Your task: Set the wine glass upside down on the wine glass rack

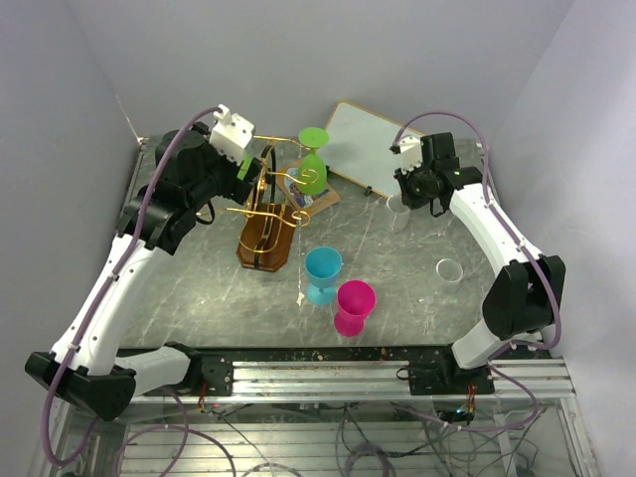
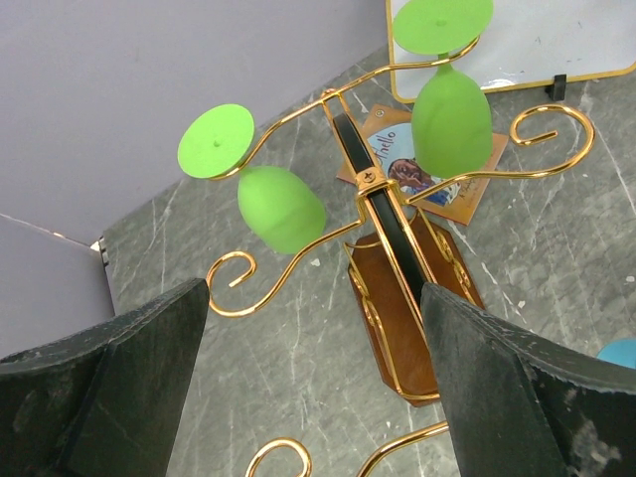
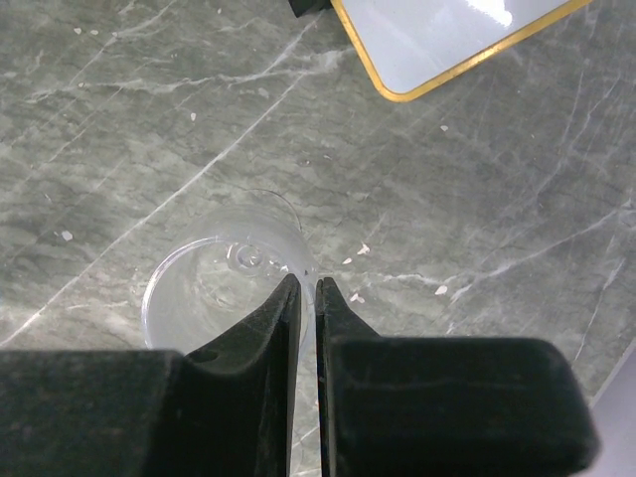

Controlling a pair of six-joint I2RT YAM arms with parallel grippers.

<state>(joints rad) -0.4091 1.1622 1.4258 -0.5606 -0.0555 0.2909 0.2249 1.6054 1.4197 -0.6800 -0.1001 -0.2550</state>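
Note:
The gold wire wine glass rack point(image 1: 268, 234) with a dark wooden base stands left of the middle; it also shows in the left wrist view point(image 2: 397, 298). Two green wine glasses hang upside down on its arms point(image 2: 281, 207) point(image 2: 452, 119); one shows from above point(image 1: 314, 159). My left gripper point(image 1: 248, 159) hovers open and empty over the rack point(image 2: 313, 298). My right gripper point(image 1: 412, 189) is shut on the rim of a clear wine glass point(image 3: 214, 298), which stands upright on the table point(image 1: 397, 211). One finger is inside the rim, one outside point(image 3: 306, 288).
A blue glass point(image 1: 323, 273) and a pink glass point(image 1: 354, 306) stand upright at the front middle. A second clear glass point(image 1: 449, 270) stands at the right. A white tilted board point(image 1: 373, 147) is at the back. A printed card point(image 2: 397, 169) lies by the rack.

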